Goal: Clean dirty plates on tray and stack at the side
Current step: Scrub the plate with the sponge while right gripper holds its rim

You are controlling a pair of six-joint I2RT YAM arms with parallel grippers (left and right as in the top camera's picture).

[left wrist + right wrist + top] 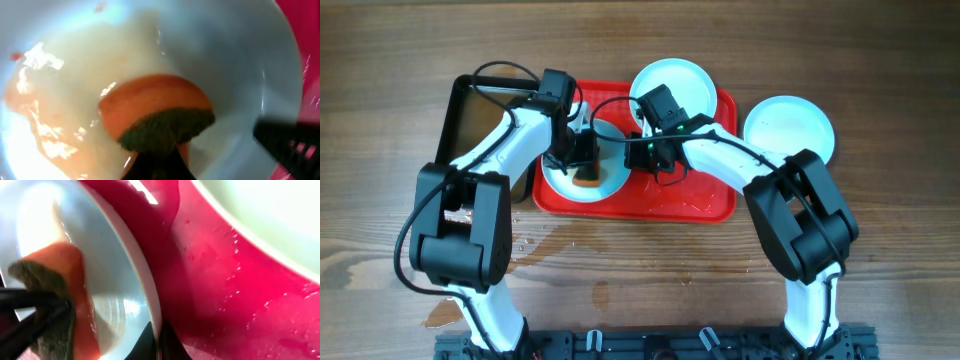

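A pale blue plate [610, 182] lies on the left half of the red tray [700, 205]. My left gripper [582, 160] is shut on an orange sponge with a dark scouring side [588, 180] and presses it onto this plate. In the left wrist view the sponge [155, 117] sits on the wet, orange-streaked plate [225, 60]. My right gripper [640, 152] is shut on this plate's right rim [150, 295], one finger on each side [157, 342]. A second plate [672, 82] rests at the tray's back edge. A third plate [790, 130] lies on the table to the right of the tray.
A black pan of brownish water [470, 120] stands left of the tray. The tray floor [225, 290] is wet with droplets. Water is spilled on the wooden table [550, 240] in front of the tray. The arms' bases stand at the front edge.
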